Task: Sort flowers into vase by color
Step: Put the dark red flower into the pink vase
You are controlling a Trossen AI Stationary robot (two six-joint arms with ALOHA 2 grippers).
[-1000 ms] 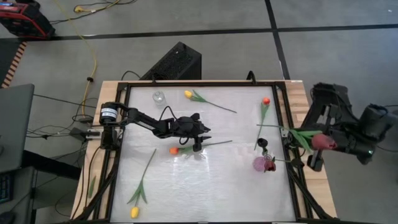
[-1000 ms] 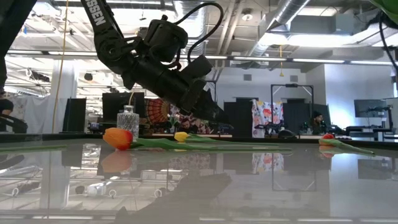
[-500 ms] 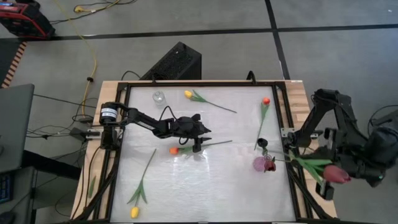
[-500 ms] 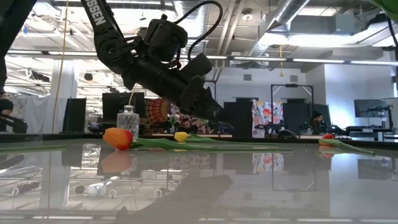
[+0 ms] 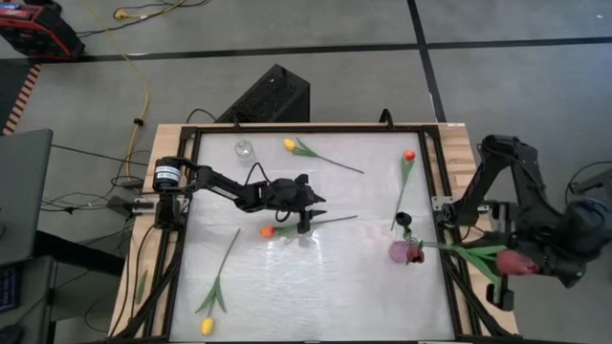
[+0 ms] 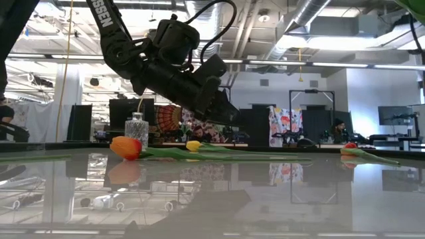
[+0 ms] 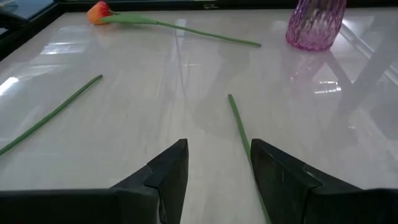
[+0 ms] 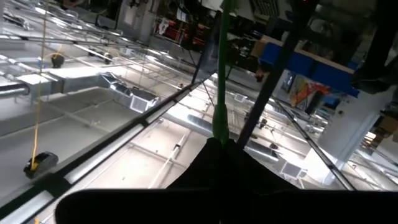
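Note:
My right gripper is beyond the table's right edge, shut on a dark red tulip. The tulip's stem reaches level toward the purple vase. My left gripper is open and low over the table's middle. Its right finger is over the stem of an orange tulip lying flat, and I cannot tell that it touches it. A yellow tulip lies at the far side, an orange-red one at the far right, and another yellow one at the near left. My right gripper pinches the dark red tulip's green stem between its two shut fingers, partway along the stem. The gripper's own body hides the exact spot. The tulip is lifted clear and lies about level, its stem end toward the purple vase.
A small clear glass vase stands at the far left, also seen in the low view. The purple vase holds something dark. A black frame borders the glossy white tabletop.
My right gripper has moved toward the table's near edge with the dark red tulip, still beyond the right edge, and has rolled. The tulip's stem end has swung from the table's right middle down to beside the purple vase.

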